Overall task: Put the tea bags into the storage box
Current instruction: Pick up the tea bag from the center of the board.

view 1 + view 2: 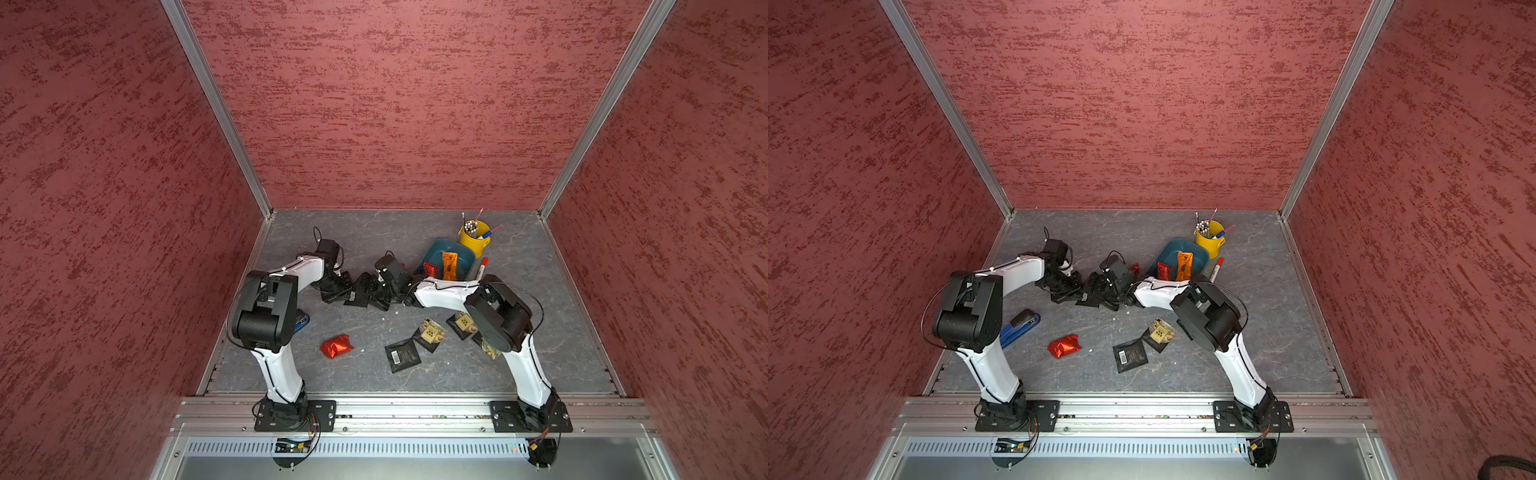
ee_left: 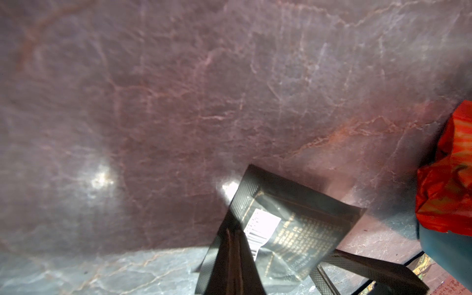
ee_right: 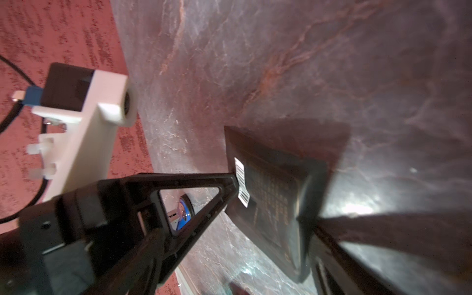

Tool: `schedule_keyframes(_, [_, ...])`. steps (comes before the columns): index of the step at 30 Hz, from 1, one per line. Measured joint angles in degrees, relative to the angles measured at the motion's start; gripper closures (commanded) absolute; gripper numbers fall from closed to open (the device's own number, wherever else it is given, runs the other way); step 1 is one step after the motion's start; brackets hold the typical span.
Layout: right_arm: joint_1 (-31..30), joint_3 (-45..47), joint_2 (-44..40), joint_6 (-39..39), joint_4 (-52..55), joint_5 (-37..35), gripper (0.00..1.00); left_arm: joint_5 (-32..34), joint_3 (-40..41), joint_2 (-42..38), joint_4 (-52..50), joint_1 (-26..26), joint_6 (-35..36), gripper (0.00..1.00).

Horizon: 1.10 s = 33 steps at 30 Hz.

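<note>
Grey tabletop (image 1: 374, 232), left hand (image 2: 235, 235) pinching black sachet (image 2: 293, 229)

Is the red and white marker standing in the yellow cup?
No, in a top view the marker lies beside the storage box, outside the yellow cup.

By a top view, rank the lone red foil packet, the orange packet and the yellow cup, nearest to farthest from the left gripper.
1. Red foil packet, on open table toward the arm bases from the left gripper.
2. Orange packet, in the storage box, to the right.
3. Yellow cup, behind the box.
</note>
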State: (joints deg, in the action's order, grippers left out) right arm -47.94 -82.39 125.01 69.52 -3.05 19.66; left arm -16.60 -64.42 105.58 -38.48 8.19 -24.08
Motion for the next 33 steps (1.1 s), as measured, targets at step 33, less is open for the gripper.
schedule_keyframes(33, [0.09, 4.22, -1.88, -2.4, -0.52, -1.29, 0.41, -0.46, 0.24, -0.02, 0.57, -0.09, 0.13, 1.0])
